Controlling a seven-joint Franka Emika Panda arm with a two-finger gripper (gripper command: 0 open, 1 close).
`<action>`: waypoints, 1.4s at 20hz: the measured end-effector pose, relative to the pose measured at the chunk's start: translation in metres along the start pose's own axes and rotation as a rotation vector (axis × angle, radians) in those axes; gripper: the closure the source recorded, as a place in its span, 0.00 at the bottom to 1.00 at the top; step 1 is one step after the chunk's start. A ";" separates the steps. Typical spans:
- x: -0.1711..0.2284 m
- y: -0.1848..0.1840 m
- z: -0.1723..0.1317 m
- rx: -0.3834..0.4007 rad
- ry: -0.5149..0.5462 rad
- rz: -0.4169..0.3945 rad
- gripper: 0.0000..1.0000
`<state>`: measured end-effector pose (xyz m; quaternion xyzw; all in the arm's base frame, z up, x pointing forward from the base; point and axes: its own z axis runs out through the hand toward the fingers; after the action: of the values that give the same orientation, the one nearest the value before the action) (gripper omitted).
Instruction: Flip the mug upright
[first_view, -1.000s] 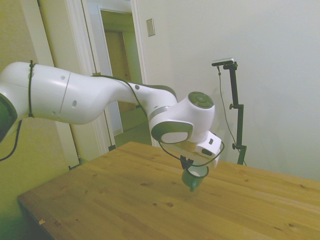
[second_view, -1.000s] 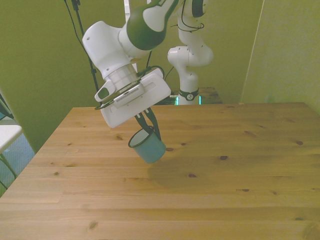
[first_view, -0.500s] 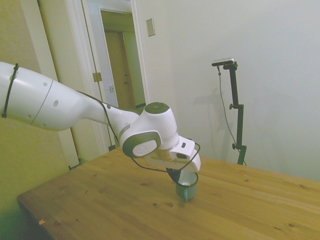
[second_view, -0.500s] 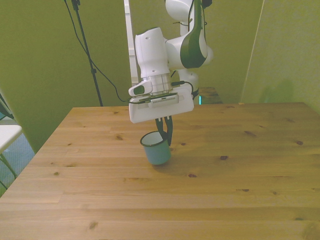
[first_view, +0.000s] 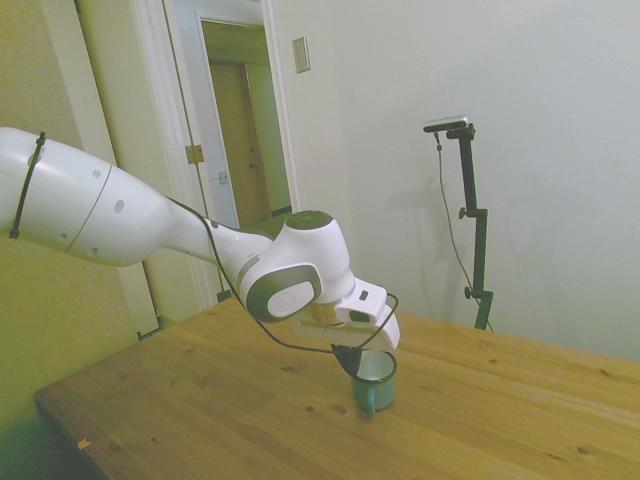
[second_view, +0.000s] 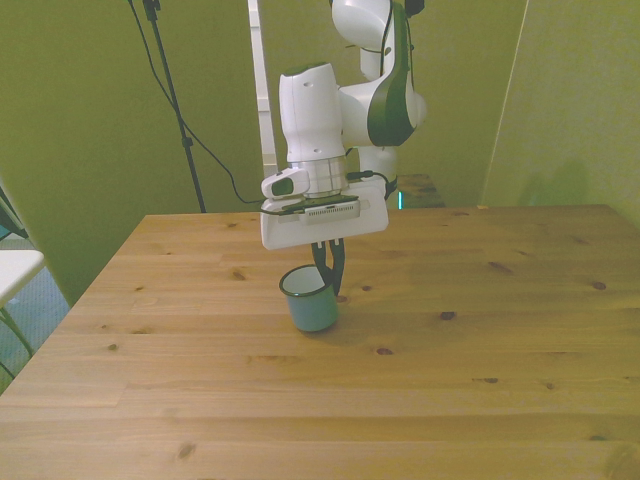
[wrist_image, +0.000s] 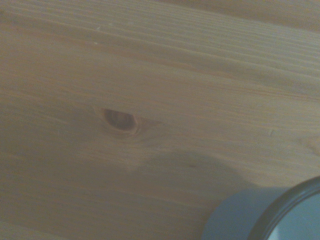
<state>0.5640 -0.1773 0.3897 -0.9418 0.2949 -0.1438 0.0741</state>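
A small teal enamel mug with white interior and thin dark rim stands upright, mouth up, on the knotty wooden table. Just behind and above the mug, the white arm's two-finger gripper points down, its dark fingers pinched narrowly over the mug's far rim, one inside, one outside.

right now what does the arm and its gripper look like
The arm is glossy white with rounded segments and grey-green joint caps. A thin black cable loops along it to the flat white gripper, whose two slim fingers are dark. A dark strap rings one segment.
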 end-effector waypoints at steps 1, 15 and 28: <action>0.000 0.000 0.001 -0.001 0.000 0.005 0.00; 0.006 -0.001 0.004 -0.002 0.021 0.042 0.00; 0.006 -0.002 -0.070 0.085 0.117 0.060 0.00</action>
<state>0.5475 -0.1830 0.4578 -0.9184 0.3205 -0.2088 0.1012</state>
